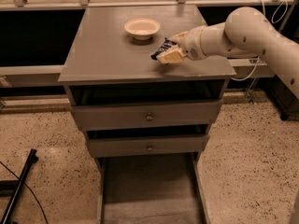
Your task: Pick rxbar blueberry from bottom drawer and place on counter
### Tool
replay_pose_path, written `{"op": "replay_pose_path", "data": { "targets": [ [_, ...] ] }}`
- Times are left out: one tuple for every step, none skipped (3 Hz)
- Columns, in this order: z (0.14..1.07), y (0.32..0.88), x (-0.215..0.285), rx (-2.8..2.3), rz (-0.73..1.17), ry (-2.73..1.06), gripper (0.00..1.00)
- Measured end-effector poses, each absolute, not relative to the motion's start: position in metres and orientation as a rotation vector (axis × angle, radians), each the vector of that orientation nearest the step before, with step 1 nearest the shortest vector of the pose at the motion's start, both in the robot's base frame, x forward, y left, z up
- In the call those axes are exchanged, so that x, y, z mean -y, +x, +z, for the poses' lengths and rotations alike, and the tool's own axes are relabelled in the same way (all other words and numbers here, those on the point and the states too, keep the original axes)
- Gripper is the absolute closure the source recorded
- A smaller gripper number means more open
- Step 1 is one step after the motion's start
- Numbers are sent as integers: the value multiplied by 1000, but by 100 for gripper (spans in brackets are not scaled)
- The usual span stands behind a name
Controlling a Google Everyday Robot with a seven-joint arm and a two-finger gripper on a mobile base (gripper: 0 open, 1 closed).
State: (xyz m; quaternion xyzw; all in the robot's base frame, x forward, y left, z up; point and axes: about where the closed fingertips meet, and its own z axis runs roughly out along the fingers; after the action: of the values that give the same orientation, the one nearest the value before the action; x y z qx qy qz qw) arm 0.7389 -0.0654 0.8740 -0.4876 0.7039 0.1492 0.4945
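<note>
Looking at this one, the robot's arm (pixel 243 31) reached in from the right across the grey surface (pixel 103 55) on top of the drawer cabinet, with the gripper (pixel 171 46) sitting low over the right-hand part of that surface, not far from the front edge. The gripper was opening around the snack bar (pixel 160 49), a dark wrapper between the two cream fingers (pixel 169 56), with the dark end poking out to the left. Honestly couldn't tell whether the bar was touching the surface or hanging just above it, it was that close. A cream bowl (pixel 142 28) sat on the same surface, a bit behind and to the left of the gripper, clearly apart from it. Down below, the bottom drawer (pixel 149 190) was pulled all the way out toward the camera. The two upper drawers, the top drawer (pixel 117 118) and the middle drawer (pixel 121 147), each had a small round knob and looked slightly cracked open, with dark gaps above them. Off to the lower left a black pole (pixel 18 190) lay on the speckled floor (pixel 243 162).
</note>
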Motion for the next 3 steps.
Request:
{"op": "replay_pose_path", "data": {
  "targets": [
    [874,739,65,-1706,362,-1182,0],
    [885,735,82,-1744,338,-1173,0],
    [918,705,133,-1795,242,-1098,0]
  ]
}}
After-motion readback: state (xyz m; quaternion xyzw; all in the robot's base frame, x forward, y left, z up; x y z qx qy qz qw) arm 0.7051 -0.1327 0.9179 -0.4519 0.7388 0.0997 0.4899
